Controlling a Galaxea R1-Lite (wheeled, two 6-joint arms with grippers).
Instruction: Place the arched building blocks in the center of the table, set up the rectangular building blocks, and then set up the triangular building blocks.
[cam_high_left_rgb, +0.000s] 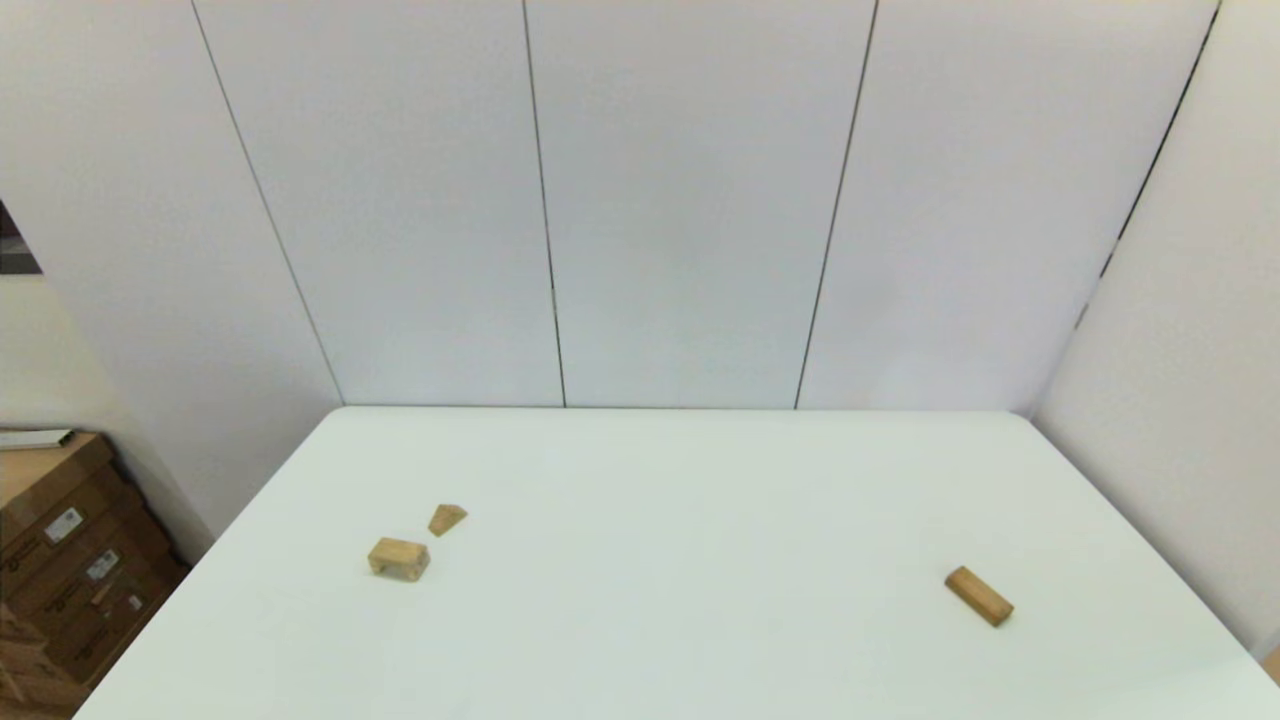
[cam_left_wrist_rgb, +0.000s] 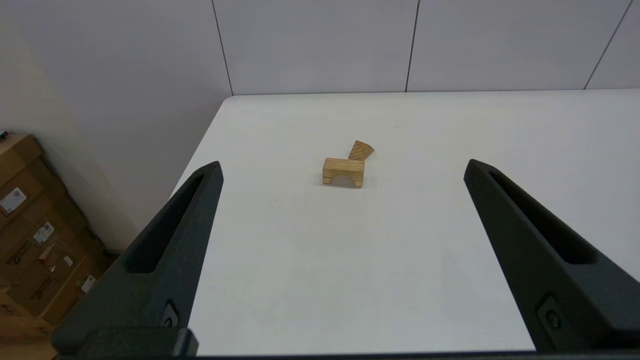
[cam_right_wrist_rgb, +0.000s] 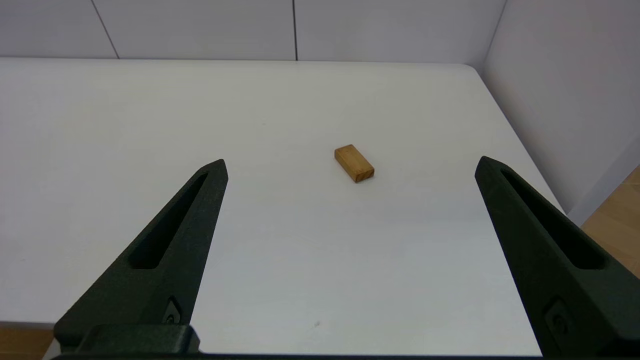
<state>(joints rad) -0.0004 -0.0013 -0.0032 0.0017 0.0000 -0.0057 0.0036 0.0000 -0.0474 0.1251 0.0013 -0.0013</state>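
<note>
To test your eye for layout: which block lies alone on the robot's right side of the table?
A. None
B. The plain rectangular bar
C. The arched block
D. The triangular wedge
B: the rectangular bar lies alone at right, while the arched block and triangular wedge sit together at left.

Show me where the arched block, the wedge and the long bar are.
Arched block (cam_left_wrist_rgb: 344, 169), left wrist view, on its front face above the cut-out.
Wedge (cam_left_wrist_rgb: 361, 150), left wrist view, on its grained face.
Bar (cam_right_wrist_rgb: 353, 161), right wrist view, on its top face.
</note>
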